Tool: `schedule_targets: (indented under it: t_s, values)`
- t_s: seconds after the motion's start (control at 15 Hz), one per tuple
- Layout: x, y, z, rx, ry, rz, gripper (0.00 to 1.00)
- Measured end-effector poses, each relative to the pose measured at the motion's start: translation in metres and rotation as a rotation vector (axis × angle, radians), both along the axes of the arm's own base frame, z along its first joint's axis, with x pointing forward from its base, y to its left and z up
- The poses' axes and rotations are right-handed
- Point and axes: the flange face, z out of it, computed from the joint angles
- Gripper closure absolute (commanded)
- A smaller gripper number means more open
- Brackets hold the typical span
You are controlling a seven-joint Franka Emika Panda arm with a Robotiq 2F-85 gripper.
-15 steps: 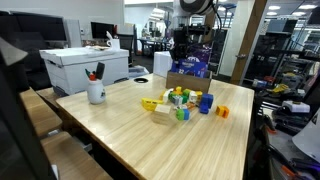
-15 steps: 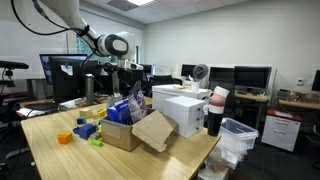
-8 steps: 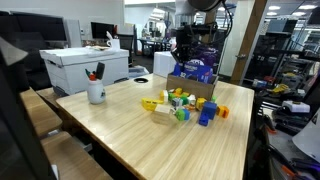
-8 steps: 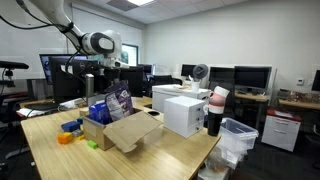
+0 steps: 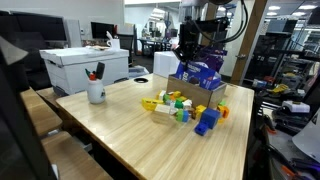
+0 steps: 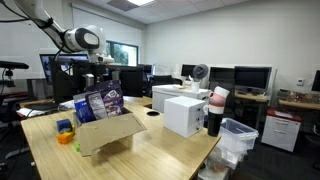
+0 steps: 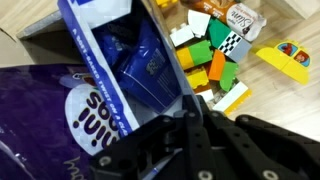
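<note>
My gripper is shut on the top edge of a blue snack bag in an open cardboard box, seen in both exterior views. The arm reaches down into the box from above. Inside stand the blue snack bag and a purple one, which stick up over the rim. Colourful toy blocks lie on the wooden table against the box's front. A blue block and an orange one sit by its corner. In the wrist view the blocks lie just beyond the box wall.
A white mug with pens stands on the table's left side. A white carton and a dark stack of cups sit at one end. A plastic bin is on the floor beside it. Desks with monitors surround the table.
The jaws have closed on the top edge of the blue snack bag. The box has slid across the table with the arm, pushing the blue block and other toys along.
</note>
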Motion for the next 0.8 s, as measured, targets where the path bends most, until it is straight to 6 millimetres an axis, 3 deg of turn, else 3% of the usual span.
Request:
schedule_targets:
  t_s: [0.27, 0.47, 0.53, 0.6, 0.8]
  values:
    - [-0.016, 0.028, 0.028, -0.003, -0.041, -0.031, 0.96]
    - [-0.048, 0.075, 0.064, -0.036, -0.057, -0.054, 0.96]
    - [-0.046, 0.071, 0.074, -0.063, -0.073, -0.051, 0.96]
    - [-0.029, 0.037, 0.09, -0.094, -0.094, -0.097, 0.96]
    - [0.006, -0.035, 0.107, -0.101, -0.094, -0.194, 0.96]
